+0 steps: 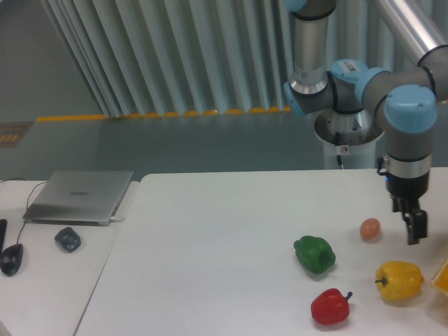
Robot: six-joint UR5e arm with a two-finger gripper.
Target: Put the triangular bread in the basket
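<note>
Triangular bread nowhere to be found in this view: not on the white table (210,238), not at the gripper (414,234), so no telling which way it lies from the fingers or how its long axis runs. Possibly off past the right edge of the picture, though only as a guess. Basket (442,277) present only as a small orange corner at the right edge, near side, just right of the yellow bell pepper (399,280). Gripper hanging fingers-down over the right part of the table, just right of a small orange-pink egg-shaped thing (370,228) and on the far side of the yellow pepper, apart from both; nothing seen between the dark fingers, yet too slim and dark to say whether spread or closed. Left of the yellow pepper, a red bell pepper (330,306) nearer and a green bell pepper (314,253) a little farther. Well off to the left, a closed silver laptop (80,196) with a faint mark on its lid, too small to read, plus a dark rounded object (68,239) and a black mouse (10,259). No other writing or brand legible anywhere.
</note>
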